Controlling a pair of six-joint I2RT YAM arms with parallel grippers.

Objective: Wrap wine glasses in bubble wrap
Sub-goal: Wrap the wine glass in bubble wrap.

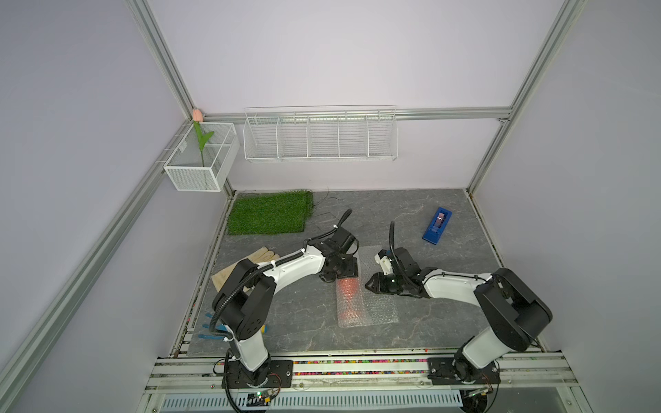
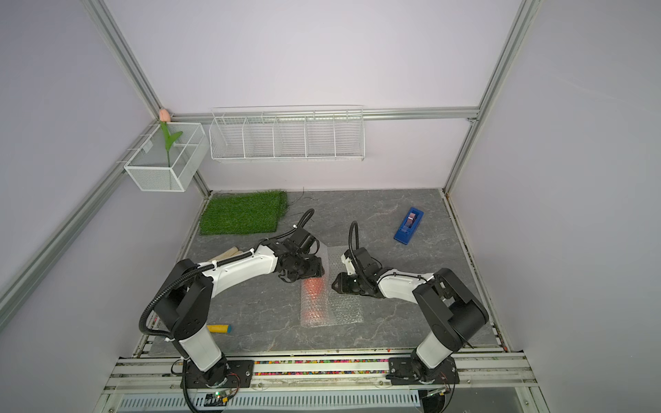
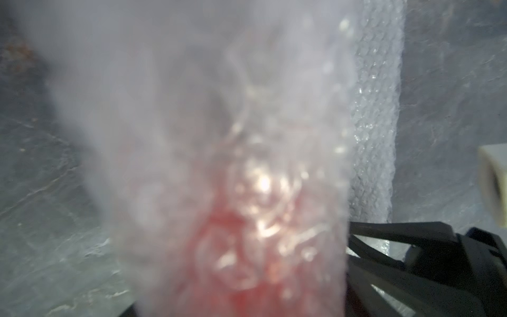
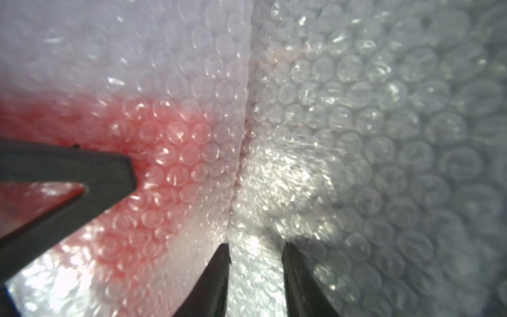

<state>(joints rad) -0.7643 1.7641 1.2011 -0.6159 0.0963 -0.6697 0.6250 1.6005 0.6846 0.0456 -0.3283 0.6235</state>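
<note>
Right wrist view: right tool [image 4: 255,263] part open over bubble wrap [image 4: 356,109]. Left tool [image 1: 338,276]: grip cannot tell. Goblet [image 1: 349,296] on counter [image 1: 286,314], part-rolled inside wrap, between tools. Step: rolling. Next, you likely roll bundle across flat sheet, fold taut.

Bubble wrap [image 2: 339,307] lay on the gray table [image 2: 393,321], folded over the red goblet [image 2: 314,298], which glowed through the film. Both arms met at its far end: left gripper [image 2: 312,275] over the red patch, right gripper [image 2: 335,284] at the wrap beside it. Couldn't make out either one's jaws from up there. Grass mat [image 2: 243,212] sat well apart.
</note>
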